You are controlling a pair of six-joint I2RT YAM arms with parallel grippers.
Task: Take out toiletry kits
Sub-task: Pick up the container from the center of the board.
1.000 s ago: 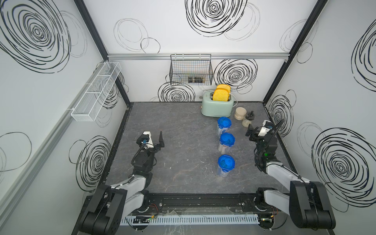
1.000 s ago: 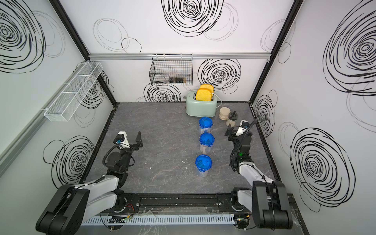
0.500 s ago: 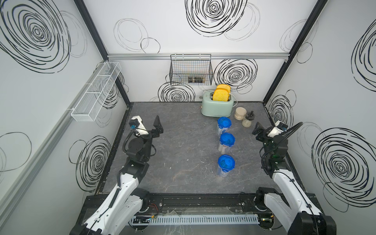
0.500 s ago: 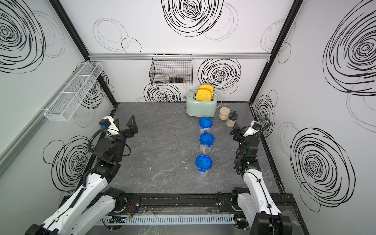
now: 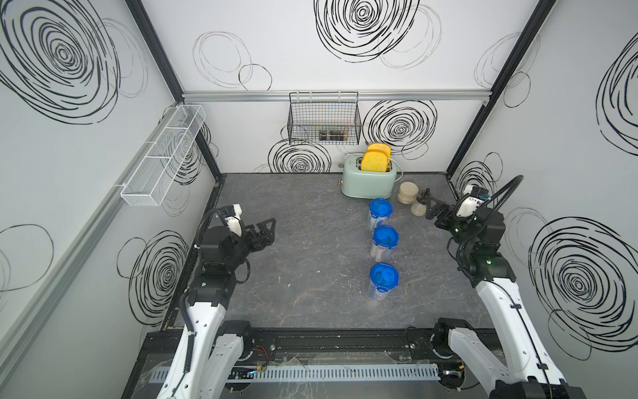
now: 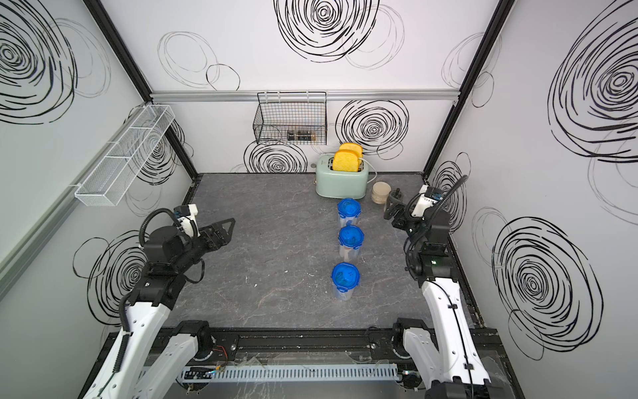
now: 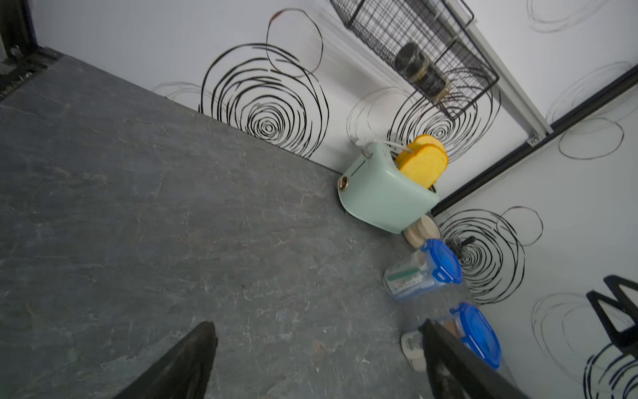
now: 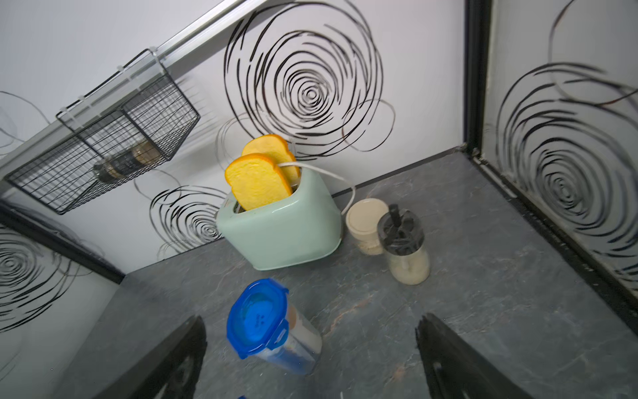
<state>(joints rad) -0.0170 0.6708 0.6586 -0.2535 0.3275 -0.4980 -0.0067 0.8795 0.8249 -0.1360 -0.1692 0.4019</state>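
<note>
Three tall clear containers with blue clip lids stand in a row right of the table's middle: far point(image 5: 380, 212), middle point(image 5: 385, 238), near point(image 5: 383, 278). The toiletry kits show only dimly through their walls, as green-and-white packets point(image 7: 407, 276) in the left wrist view and cream pieces point(image 8: 305, 333) in the right wrist view. My left gripper point(image 5: 266, 228) point(image 7: 317, 326) hangs open over bare table, well left of the row. Beside the far container, to its right, my right gripper point(image 5: 429, 207) point(image 8: 310, 319) is raised, open and empty.
A mint toaster point(image 5: 368, 178) with two yellow toast slices stands at the back. Two beige-filled jars point(image 5: 408, 191) point(image 5: 419, 206) sit to its right, close under the right gripper. A black wire basket point(image 5: 324, 121) hangs on the back wall, a white mesh shelf point(image 5: 162, 159) on the left wall.
Both arms have unfolded and risen from low poses near the front rail. The containers have not moved.
</note>
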